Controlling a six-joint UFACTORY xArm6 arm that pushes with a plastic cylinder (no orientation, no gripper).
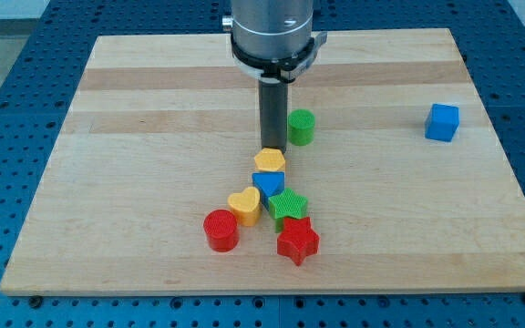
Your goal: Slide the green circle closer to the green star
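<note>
The green circle [301, 127] stands on the wooden board just right of my rod. The green star [288, 206] lies lower, in a tight cluster at the board's middle. My tip [272, 146] sits just left of the green circle, close to it, and right above the yellow hexagon [269, 161]. I cannot tell whether the tip touches the circle.
The cluster also holds a blue block [268, 183], a yellow heart [244, 204], a red circle [220, 229] and a red star [297, 240]. A blue cube [442, 121] stands alone at the view's right. The board [135, 118] rests on a blue pegboard table.
</note>
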